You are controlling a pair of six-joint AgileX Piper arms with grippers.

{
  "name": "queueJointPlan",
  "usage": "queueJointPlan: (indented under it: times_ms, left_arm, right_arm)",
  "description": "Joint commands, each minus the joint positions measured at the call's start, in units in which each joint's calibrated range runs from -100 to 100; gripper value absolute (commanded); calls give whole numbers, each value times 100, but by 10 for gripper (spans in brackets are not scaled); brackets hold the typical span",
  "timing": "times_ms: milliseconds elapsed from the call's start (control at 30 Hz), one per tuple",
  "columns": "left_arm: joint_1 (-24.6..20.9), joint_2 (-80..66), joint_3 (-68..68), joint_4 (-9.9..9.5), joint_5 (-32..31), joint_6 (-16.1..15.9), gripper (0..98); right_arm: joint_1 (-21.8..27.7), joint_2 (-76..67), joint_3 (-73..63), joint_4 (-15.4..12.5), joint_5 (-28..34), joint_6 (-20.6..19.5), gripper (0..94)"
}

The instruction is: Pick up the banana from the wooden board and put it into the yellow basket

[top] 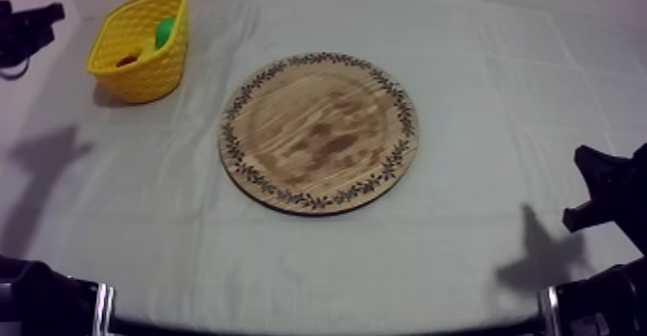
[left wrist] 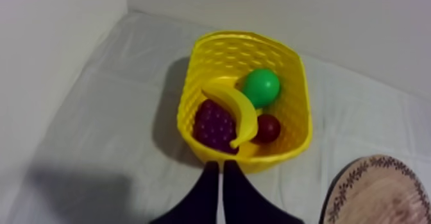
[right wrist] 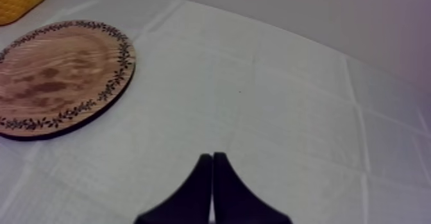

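Left wrist view finds the banana [left wrist: 238, 114] inside the yellow basket [left wrist: 296, 79], draped over the bunch of grapes [left wrist: 213, 124], with the pear [left wrist: 261, 87] and small red fruit [left wrist: 267, 128] beside it. The left gripper [left wrist: 221, 167], fingers pressed together on nothing, is held high above the table, away from the basket. The right gripper [right wrist: 212, 157], likewise closed, hangs over the cloth [right wrist: 288, 98] near the wooden board [right wrist: 58, 72].

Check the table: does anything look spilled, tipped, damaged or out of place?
Nothing stands out. The yellow basket stands upright, holding the banana, grapes, pear and small red fruit; the wooden board lies flat.
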Motion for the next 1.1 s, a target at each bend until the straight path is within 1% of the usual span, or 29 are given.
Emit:
queueJointPlan:
  times_ms: [0, 133, 267, 333, 400, 567, 667, 833, 1000, 1067]
  left_arm:
    - [-10, -1128, 692, 72, 12, -87, 1]
    - [-92, -2053, 1240, 362, 74, -357, 0]
    - [-287, -2985, 1922, 711, 34, -779, 0]
    - [-380, -3437, 2299, 823, 3, -938, 0]
    - [-431, -3874, 2659, 867, -16, -1018, 0]
    - [-467, -4648, 3237, 885, 109, -1026, 0]
    - [-423, -4942, 3540, 801, 159, -954, 0]
    - [-366, -5334, 4013, 714, 164, -917, 0]
    - [-205, -5767, 4378, 534, 165, -791, 0]
    - [-208, -5918, 4466, 531, 198, -794, 0]
  right_arm:
    - [0, 0, -5, -1, 0, 1, 3]
    - [0, 0, -5, -1, 0, 1, 3]
    - [0, 0, -5, -1, 0, 1, 3]
    - [0, 0, -5, -1, 0, 1, 3]
    - [0, 0, -5, -1, 0, 3, 3]
    - [0, 0, -5, -1, 0, 1, 3]
    - [0, 0, -5, -1, 0, 1, 3]
    - [0, 0, -5, -1, 0, 1, 3]
    - [0, 0, -5, -1, 0, 1, 3]
    - [0, 0, -5, -1, 0, 1, 3]
